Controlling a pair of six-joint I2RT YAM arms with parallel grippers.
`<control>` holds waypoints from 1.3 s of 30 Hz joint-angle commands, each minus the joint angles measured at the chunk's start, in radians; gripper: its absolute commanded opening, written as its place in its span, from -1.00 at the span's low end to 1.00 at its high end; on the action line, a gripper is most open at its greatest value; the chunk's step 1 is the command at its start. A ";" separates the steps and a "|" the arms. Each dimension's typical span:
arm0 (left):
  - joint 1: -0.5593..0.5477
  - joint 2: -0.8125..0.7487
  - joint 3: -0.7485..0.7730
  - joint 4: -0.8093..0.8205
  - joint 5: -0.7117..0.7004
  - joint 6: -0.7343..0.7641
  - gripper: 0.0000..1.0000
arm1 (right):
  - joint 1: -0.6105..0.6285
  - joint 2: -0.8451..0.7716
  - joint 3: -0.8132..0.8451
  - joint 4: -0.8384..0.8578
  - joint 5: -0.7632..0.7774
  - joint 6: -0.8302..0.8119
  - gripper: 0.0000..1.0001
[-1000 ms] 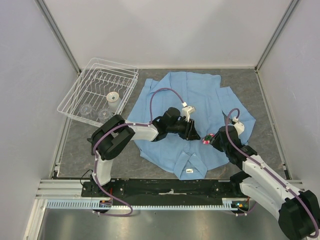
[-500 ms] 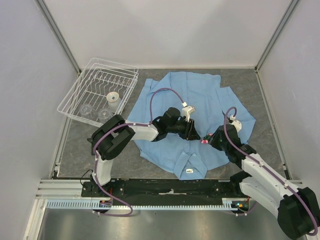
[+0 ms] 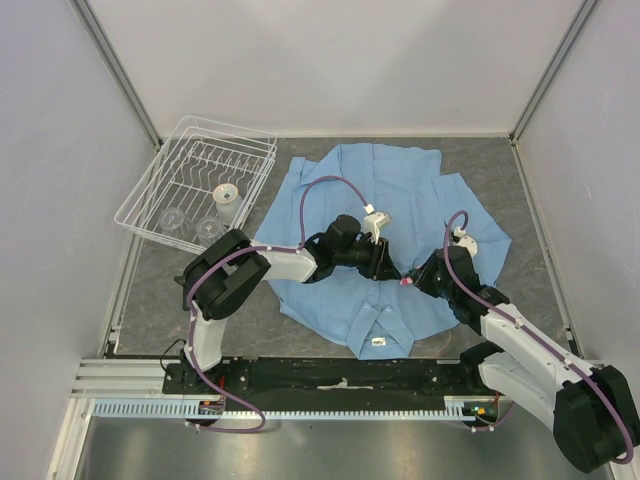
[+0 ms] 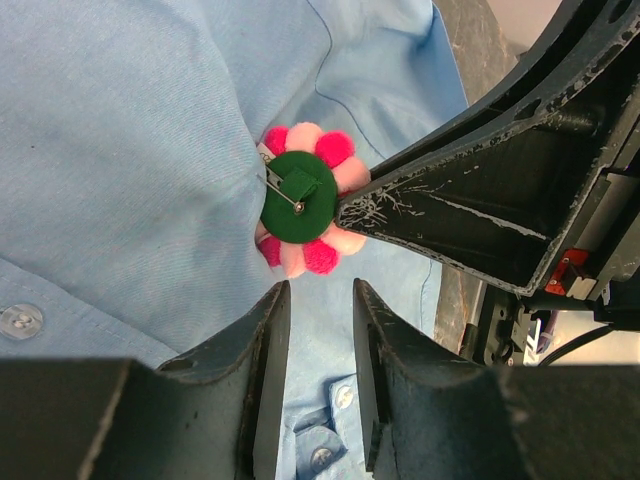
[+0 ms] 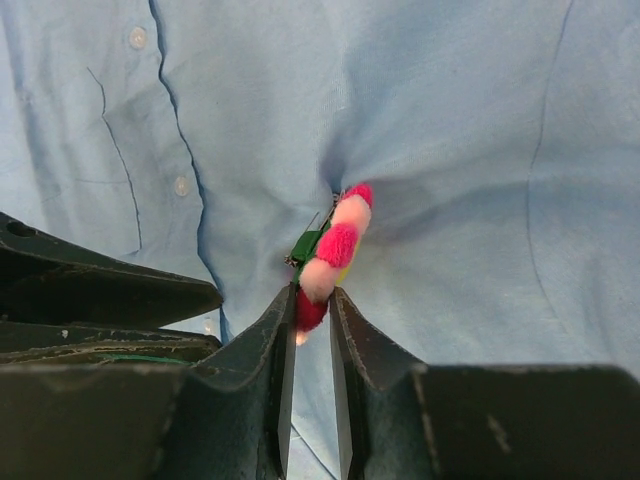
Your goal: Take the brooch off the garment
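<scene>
The light blue shirt [image 3: 400,190] lies spread on the table. The pink-red brooch [image 3: 408,283] sits on its front near the collar. My right gripper [image 3: 416,281] is shut on the brooch's lower petals [image 5: 335,250] and holds it tipped up on edge. The cloth puckers where the pin enters. In the left wrist view the brooch's green back and pin [image 4: 300,200] face the camera, with a right finger [image 4: 450,210] beside it. My left gripper [image 3: 388,268] hovers above the shirt just left of the brooch. Its jaws [image 4: 318,290] stand narrowly apart with only cloth seen between them.
A white wire dish rack [image 3: 195,185] with a small cup and glasses stands at the back left. The shirt's white collar label [image 3: 378,342] lies near the front edge. Grey walls close in both sides and the back.
My right gripper has shifted a little left toward the left gripper, carrying the brooch with it. The left arm has barely moved.
</scene>
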 commanded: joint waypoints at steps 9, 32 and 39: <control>-0.005 0.021 0.009 0.045 0.006 -0.010 -0.25 | -0.005 0.010 -0.032 0.042 -0.021 -0.014 -0.55; -0.005 0.031 0.028 0.035 0.014 -0.013 -0.28 | -0.004 0.011 -0.020 0.022 -0.014 -0.033 -0.55; -0.005 0.090 0.140 -0.067 0.040 -0.058 -0.44 | -0.005 0.013 -0.004 -0.071 0.035 0.018 -0.74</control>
